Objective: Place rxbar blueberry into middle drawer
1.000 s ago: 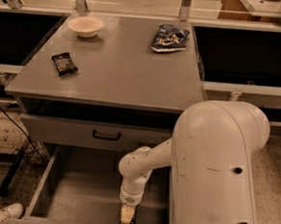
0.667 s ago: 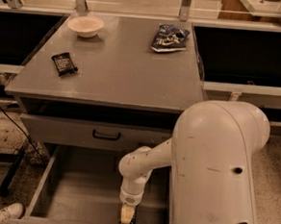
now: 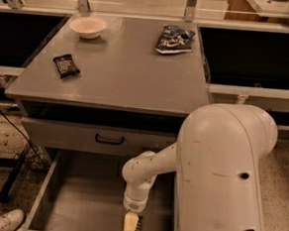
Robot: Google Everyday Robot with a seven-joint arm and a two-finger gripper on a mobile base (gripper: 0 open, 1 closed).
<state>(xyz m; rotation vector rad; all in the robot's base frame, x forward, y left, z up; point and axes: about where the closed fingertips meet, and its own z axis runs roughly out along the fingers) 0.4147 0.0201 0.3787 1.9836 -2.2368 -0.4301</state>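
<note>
Camera view: the white robot arm [image 3: 219, 177] fills the lower right, its big rounded housing in front and a thinner link running down-left into the open drawer. The grey cabinet top [image 3: 123, 71] takes up the upper middle. Below it the middle drawer [image 3: 79, 202] is pulled out, showing a bare grey floor and low side walls. Above that is a closed grey drawer front [image 3: 59, 134] with a black handle [image 3: 109, 140].

On the cabinet top, a blue-and-white snack bag [image 3: 173, 39] lies at the far right corner and a pale bowl [image 3: 88, 26] at the far left, well apart from each other. A black-wrapped bar [image 3: 66, 65] lies flat near the left edge, nearer the camera than the bowl. A white shoe [image 3: 3, 222] is on the speckled floor at the bottom left, outside the drawer.

The gripper [image 3: 130, 228] points straight down inside the middle drawer, at the bottom edge of the view, low over the floor. Cannot tell whether it is released or clenched. A dark narrow strip touching its right side looks like the rxbar blueberry [image 3: 137, 230], inside the drawer at the gripper tip; cannot tell whether it is gripped or lying on the floor.
</note>
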